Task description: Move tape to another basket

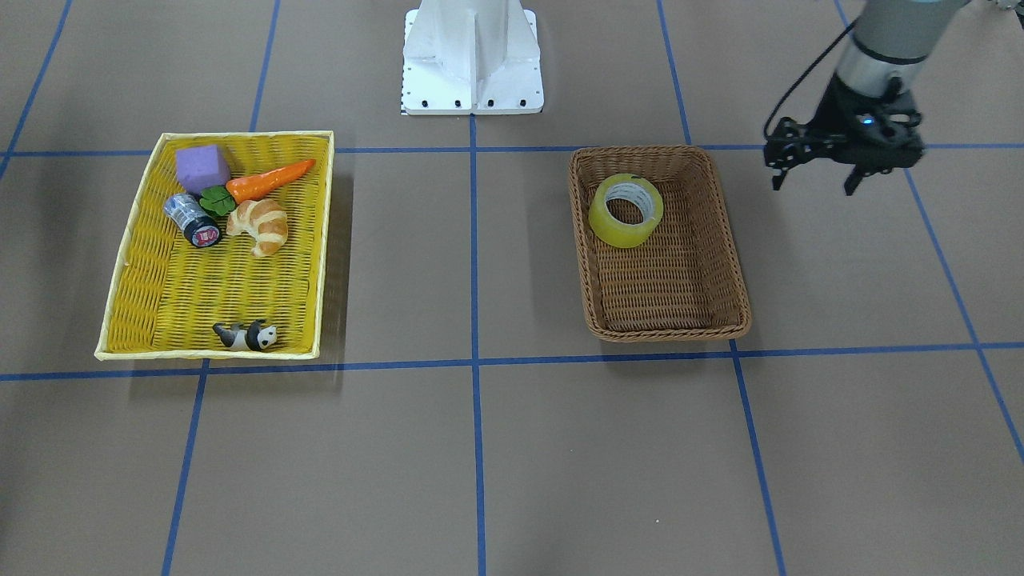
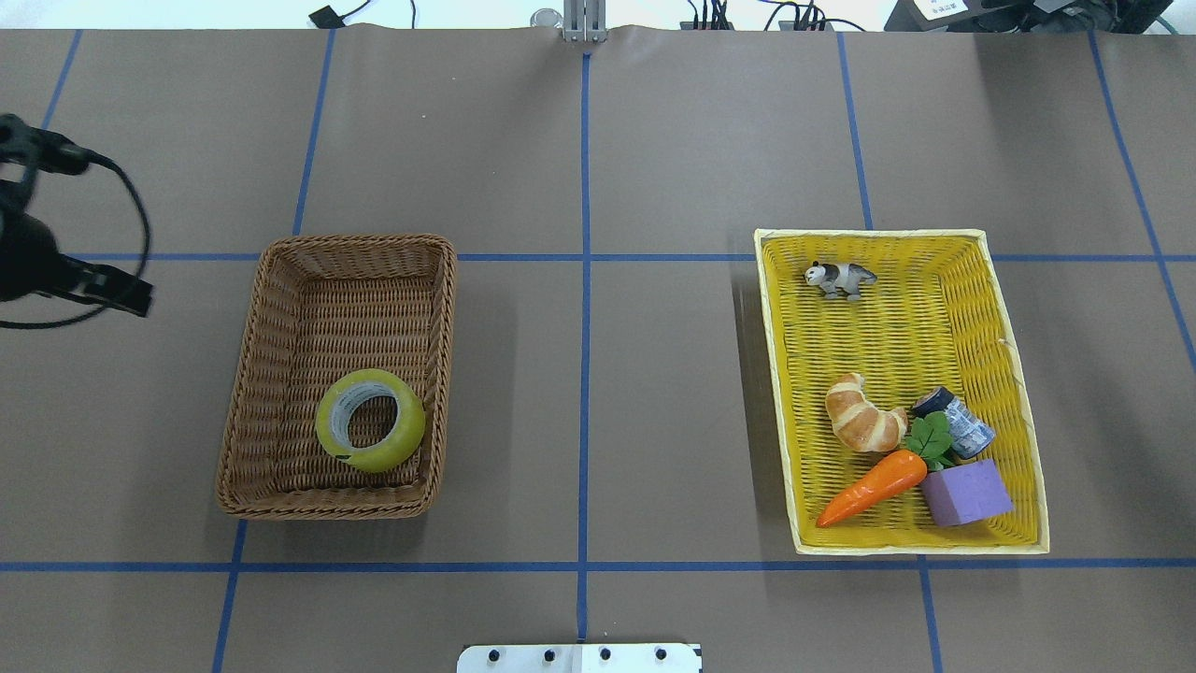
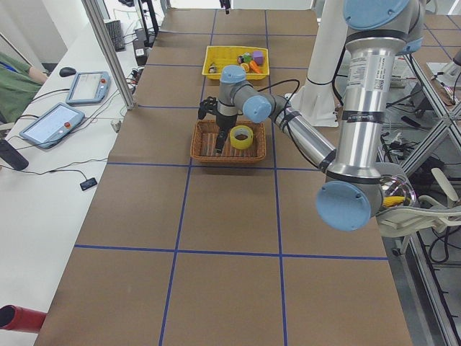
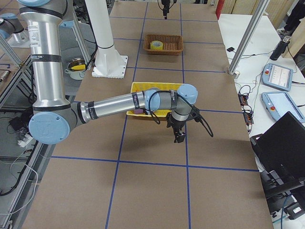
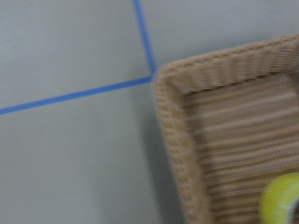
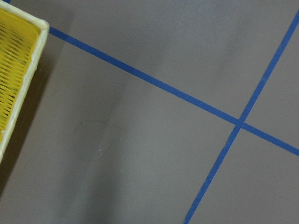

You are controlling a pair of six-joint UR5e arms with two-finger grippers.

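The tape (image 1: 606, 224) is a yellow translucent roll. It lies flat inside the brown wicker basket (image 1: 664, 330), near the robot-side end. It also shows in the overhead view (image 2: 404, 439) within the basket (image 2: 327, 509), and at the lower right edge of the blurred left wrist view (image 5: 278, 200). My left gripper (image 1: 814, 186) is open and empty. It hangs above the table, outside the basket on its robot-left side. My right gripper (image 4: 178, 138) shows in the exterior right view and at the top edge of the left view, over bare table beyond the yellow tray. It is open.
A shallow yellow woven tray (image 1: 208, 352) holds a purple block (image 1: 202, 168), a toy carrot (image 1: 268, 180), a croissant (image 1: 260, 226), a small dark cylinder with a red end (image 1: 192, 220) and a panda figure (image 1: 248, 336). The white robot base (image 1: 472, 56) stands at the table's edge.
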